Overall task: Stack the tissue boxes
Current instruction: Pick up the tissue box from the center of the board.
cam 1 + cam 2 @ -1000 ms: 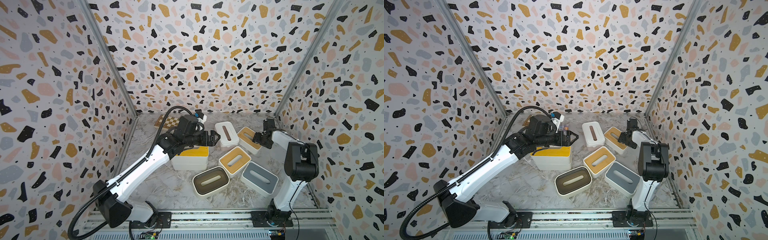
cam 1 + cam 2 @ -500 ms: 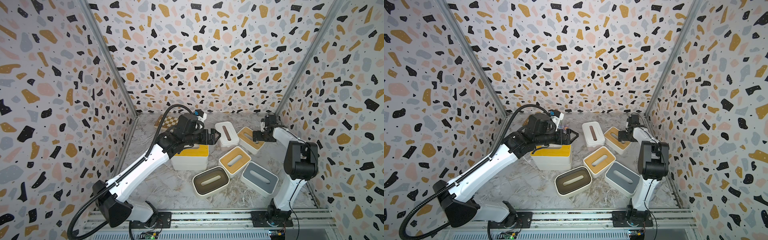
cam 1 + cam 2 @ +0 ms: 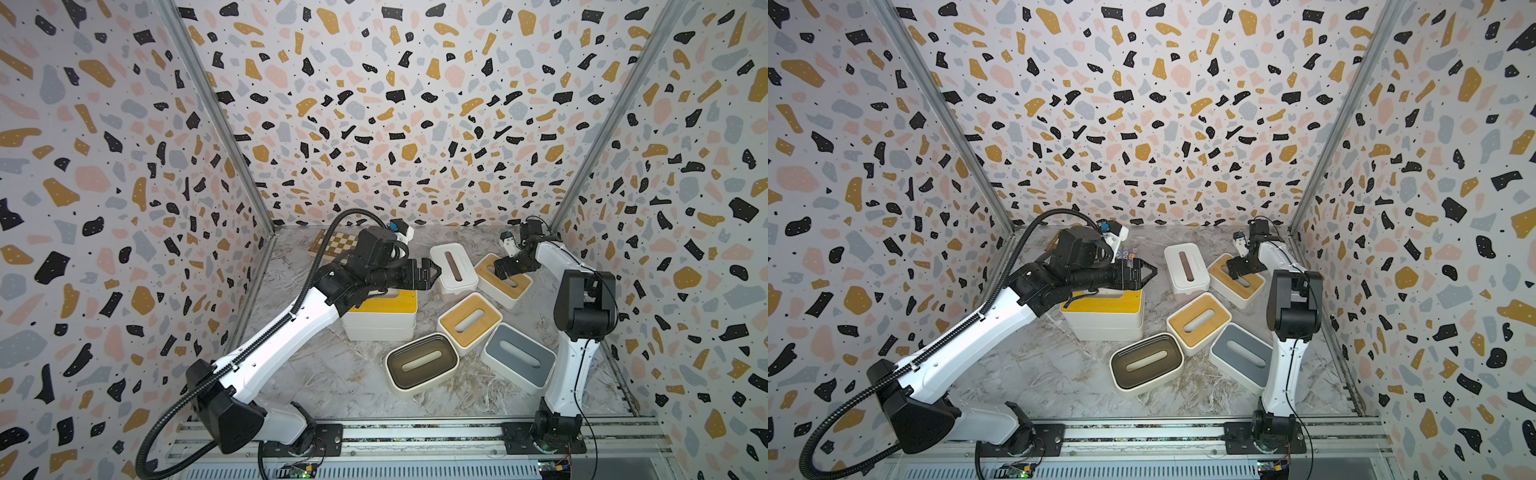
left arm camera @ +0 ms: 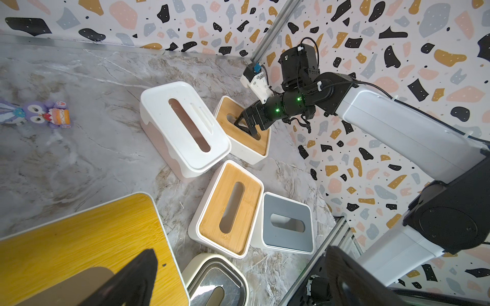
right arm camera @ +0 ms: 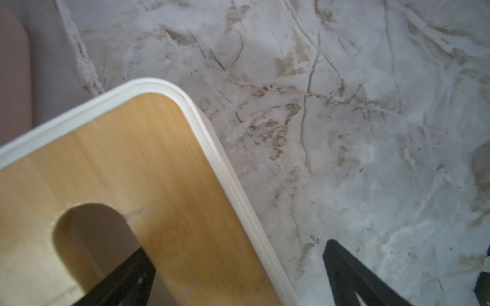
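So the right gripper [image 4: 244, 128] is down on the far wooden-lid box [image 3: 509, 286], back near the right corner and just beside the white box [image 3: 453, 266]. Its jaws are spread wide. One finger [image 5: 122, 280] dips at the lid's slot and the other hangs past the rim over the marble table [image 5: 371, 132]. That puts the strip of lid between slot and edge in between them, not pinched.

The left gripper [image 3: 432, 272] hovers above the far edge of the yellow box [image 3: 384, 301], tips pointing at the white box, jaws wide too with nothing in them. That yellow box sits on top of a lower box [image 3: 378, 332], left of the others.

Toward the front, a second wooden-lid box [image 3: 469, 318], a grey box [image 3: 519, 355] and an olive box [image 3: 422, 361] lie bunched close together. A chessboard [image 3: 332, 245] lies at the back, behind the left arm.
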Motion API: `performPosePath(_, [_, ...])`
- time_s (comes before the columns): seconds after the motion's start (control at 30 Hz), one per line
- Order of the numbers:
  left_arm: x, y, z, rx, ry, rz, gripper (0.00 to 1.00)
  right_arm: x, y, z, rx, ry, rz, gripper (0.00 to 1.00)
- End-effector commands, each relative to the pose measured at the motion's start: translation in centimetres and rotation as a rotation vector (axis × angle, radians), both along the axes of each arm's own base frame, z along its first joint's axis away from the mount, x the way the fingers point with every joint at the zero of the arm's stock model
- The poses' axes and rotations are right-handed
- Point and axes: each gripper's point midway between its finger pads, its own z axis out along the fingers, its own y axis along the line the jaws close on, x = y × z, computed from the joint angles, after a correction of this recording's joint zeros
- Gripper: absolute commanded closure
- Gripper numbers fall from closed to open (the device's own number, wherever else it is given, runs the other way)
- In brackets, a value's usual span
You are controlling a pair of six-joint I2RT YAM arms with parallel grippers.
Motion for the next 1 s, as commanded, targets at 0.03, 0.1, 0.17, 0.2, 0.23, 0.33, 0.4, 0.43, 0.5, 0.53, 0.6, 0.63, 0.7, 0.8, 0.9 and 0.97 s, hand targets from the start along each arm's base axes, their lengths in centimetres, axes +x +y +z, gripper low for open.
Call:
performPosePath(0.03, [0.3, -0.2, 1.2, 0.001, -0.037, -0.006, 0.00, 0.2, 0.4, 0.9, -0.015, 0.010, 0.055, 0.05])
performPosePath(0.1, [0.4, -0.3, 1.3, 0.004, -0.036, -0.008, 0.00, 0.3, 0.6, 0.5, 0.002, 0.019, 0.059, 0.10])
performPosePath(0.17, [0.4, -0.3, 1.3, 0.006, -0.036, -0.007, 0.00, 0.3, 0.9, 0.2, 0.024, 0.029, 0.057, 0.13])
performPosePath(0.2, [0.5, -0.3, 1.3, 0.006, -0.036, -0.005, 0.00, 0.3, 1.0, -0.1, 0.032, 0.036, 0.054, 0.16])
performPosePath(0.23, [0.5, -0.3, 1.2, 0.008, -0.035, -0.005, 0.00, 0.3, 0.9, -0.1, 0.037, 0.041, 0.047, 0.18])
performPosePath(0.33, [0.5, -0.3, 1.3, 0.009, -0.037, -0.002, 0.00, 0.4, 1.0, -0.1, 0.057, 0.041, 0.040, 0.22])
performPosePath(0.4, [0.5, -0.3, 1.4, 0.009, -0.041, -0.002, 0.00, 0.4, 0.8, -0.1, 0.057, 0.040, 0.037, 0.28])
performPosePath(0.43, [0.5, -0.3, 1.4, 0.009, -0.040, -0.002, 0.00, 0.3, 0.8, 0.0, 0.062, 0.040, 0.038, 0.30])
performPosePath(0.5, [0.5, -0.2, 1.5, 0.008, -0.041, -0.001, 0.00, 0.3, 0.6, -0.1, 0.065, 0.044, 0.024, 0.36])
performPosePath(0.53, [0.5, -0.2, 1.5, 0.010, -0.042, -0.001, 0.00, 0.2, 0.6, 0.0, 0.071, 0.045, 0.024, 0.37])
performPosePath(0.6, [0.5, -0.1, 1.5, 0.013, -0.044, 0.000, 0.01, 0.1, 0.5, 0.1, 0.085, 0.039, 0.012, 0.40])
performPosePath(0.63, [0.5, -0.1, 1.5, 0.016, -0.045, 0.000, 0.00, 0.1, 0.4, 0.1, 0.091, 0.039, 0.006, 0.43])
performPosePath(0.7, [0.4, 0.1, 1.6, 0.017, -0.048, 0.003, 0.00, 0.1, 0.4, 0.3, 0.097, 0.040, -0.003, 0.50])
performPosePath(0.8, [0.4, 0.2, 1.7, 0.016, -0.053, 0.006, 0.01, 0.3, 0.3, 0.9, 0.105, 0.020, -0.021, 0.60])
performPosePath(0.9, [0.3, 0.3, 1.8, 0.016, -0.055, 0.008, 0.01, 0.4, 0.3, 1.4, 0.126, 0.012, -0.038, 0.74])
performPosePath(0.97, [0.2, 0.4, 1.9, 0.014, -0.059, 0.011, 0.00, 0.6, -0.1, 1.9, 0.134, -0.005, -0.062, 0.77])
